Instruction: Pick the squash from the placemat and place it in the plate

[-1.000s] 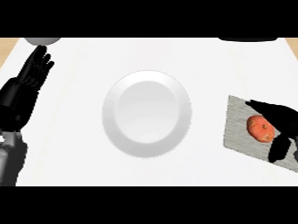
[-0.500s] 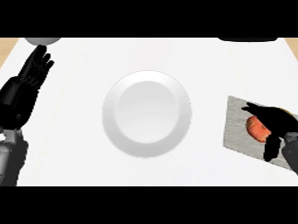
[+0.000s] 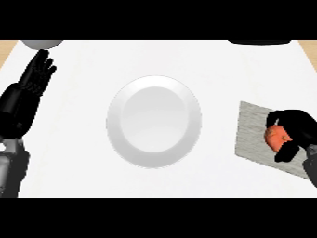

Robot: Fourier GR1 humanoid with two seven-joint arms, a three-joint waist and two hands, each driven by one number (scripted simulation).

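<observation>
Right hand on the squash, fingers curled round it, orange showing on its left side. Squash is over the grey placemat at the right of the worktop; can't tell if it touches the mat. White plate mid-worktop, near the mat but apart. Left hand rests open at left, fingers up.
</observation>
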